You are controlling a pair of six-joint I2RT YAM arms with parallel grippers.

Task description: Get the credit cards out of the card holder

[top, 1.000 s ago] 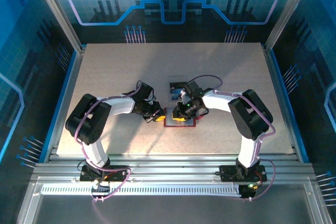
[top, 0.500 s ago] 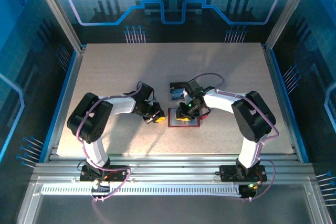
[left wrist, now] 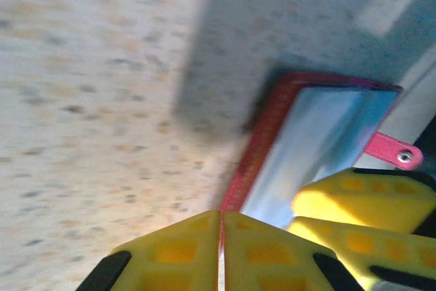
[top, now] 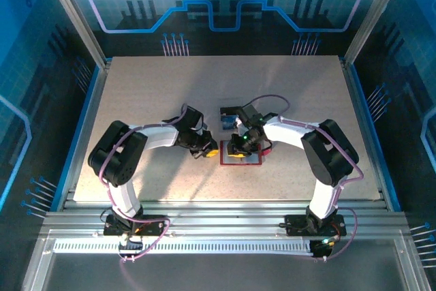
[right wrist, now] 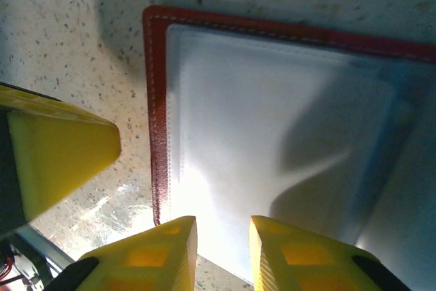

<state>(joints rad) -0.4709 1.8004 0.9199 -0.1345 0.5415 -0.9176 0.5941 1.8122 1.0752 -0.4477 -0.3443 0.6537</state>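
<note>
Left wrist view: clenched left gripper (left wrist: 221, 235) just beside card holder's red edge, not touching it; right gripper (right wrist: 223, 238) held narrowly parted, empty, above grey pocket (right wrist: 272, 134).

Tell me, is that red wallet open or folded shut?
Open. The flat red card holder lies spread on the speckled table, grey inner pocket facing up.

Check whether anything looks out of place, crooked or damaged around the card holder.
Nothing stands out. The card holder lies open and flat on the table, and its red border looks intact in the right wrist view. A blue card lies flat on the table just beyond it. Nothing looks spilled or torn.
</note>
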